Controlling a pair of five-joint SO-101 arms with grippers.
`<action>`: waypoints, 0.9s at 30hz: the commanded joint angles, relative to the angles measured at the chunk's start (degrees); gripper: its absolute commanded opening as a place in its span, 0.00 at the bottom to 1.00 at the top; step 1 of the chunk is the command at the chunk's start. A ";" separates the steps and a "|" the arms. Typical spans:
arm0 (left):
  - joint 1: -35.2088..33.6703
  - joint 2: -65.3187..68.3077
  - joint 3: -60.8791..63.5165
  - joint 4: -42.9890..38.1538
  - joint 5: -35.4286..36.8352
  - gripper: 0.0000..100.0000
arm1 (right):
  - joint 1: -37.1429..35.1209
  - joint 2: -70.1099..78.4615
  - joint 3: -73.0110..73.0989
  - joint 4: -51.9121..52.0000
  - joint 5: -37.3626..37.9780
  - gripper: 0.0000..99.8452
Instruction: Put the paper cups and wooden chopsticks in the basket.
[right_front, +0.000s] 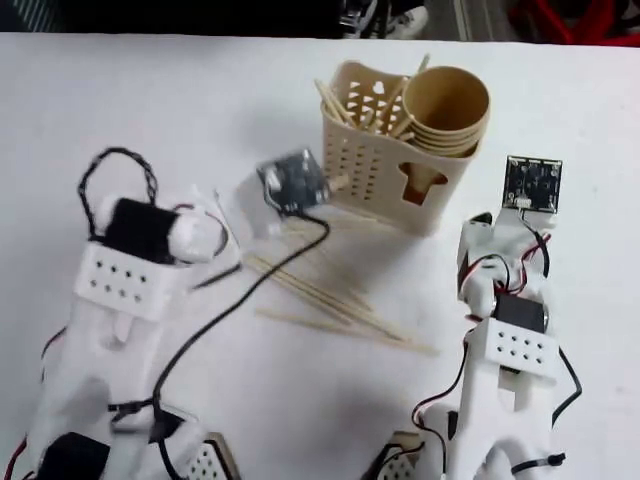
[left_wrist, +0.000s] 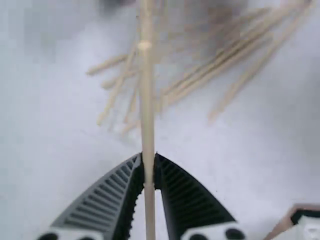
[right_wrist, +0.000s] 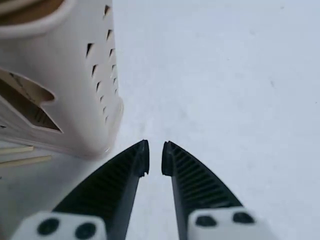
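A cream plastic basket (right_front: 385, 165) stands at the back middle of the table, and its wall (right_wrist: 75, 80) is beside my right gripper. A stack of paper cups (right_front: 447, 108) leans in it, next to several wooden chopsticks (right_front: 352, 102). More chopsticks (right_front: 335, 300) lie scattered on the table in front of the basket. My left gripper (left_wrist: 148, 161) is shut on one chopstick (left_wrist: 146, 90), held above the scattered chopsticks (left_wrist: 220, 65). My right gripper (right_wrist: 155, 157) hovers low by the basket's right side, shut to a thin gap with nothing in it.
The left arm's wrist camera board (right_front: 293, 183) hangs just left of the basket, with a black cable (right_front: 215, 320) trailing over the table. The right arm's camera board (right_front: 532, 183) sits right of the basket. The white tabletop (right_front: 560, 90) spreads around them.
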 joint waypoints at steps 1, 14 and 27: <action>4.26 -1.71 -11.25 -6.42 8.79 0.02 | 0.40 -1.71 -0.18 -0.57 -0.62 0.06; 14.20 0.84 -13.89 -53.98 25.58 0.02 | 0.31 -1.63 -0.18 -0.57 -0.62 0.06; 15.08 17.36 -14.24 -82.02 32.70 0.02 | 0.31 -1.54 -0.18 -0.57 -0.62 0.06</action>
